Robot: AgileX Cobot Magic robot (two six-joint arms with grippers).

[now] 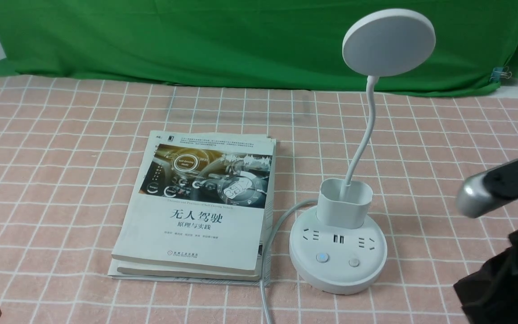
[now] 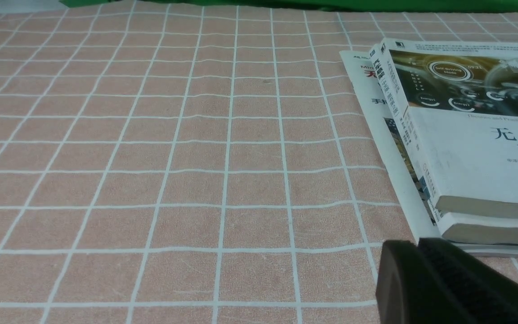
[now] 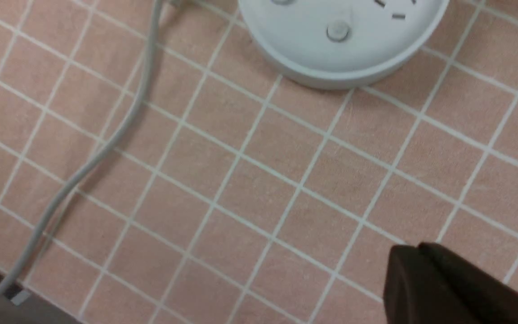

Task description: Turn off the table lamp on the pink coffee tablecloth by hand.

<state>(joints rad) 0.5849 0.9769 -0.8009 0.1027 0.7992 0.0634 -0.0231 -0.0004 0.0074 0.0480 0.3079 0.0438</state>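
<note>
Hovering near right, the right hand [image 1: 506, 288] is apart from the table lamp [image 1: 344, 204], bare pink coffee tablecloth [image 1: 421, 270] between; it is nearly closed.

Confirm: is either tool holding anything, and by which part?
Nothing held. Right tool is short of the table lamp; left tool is near the books.

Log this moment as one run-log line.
phase: pre-press | right pincer: short of table lamp base, no contact | blue-lit button: untouched | left pincer: near books | jaws: both nearly shut
</note>
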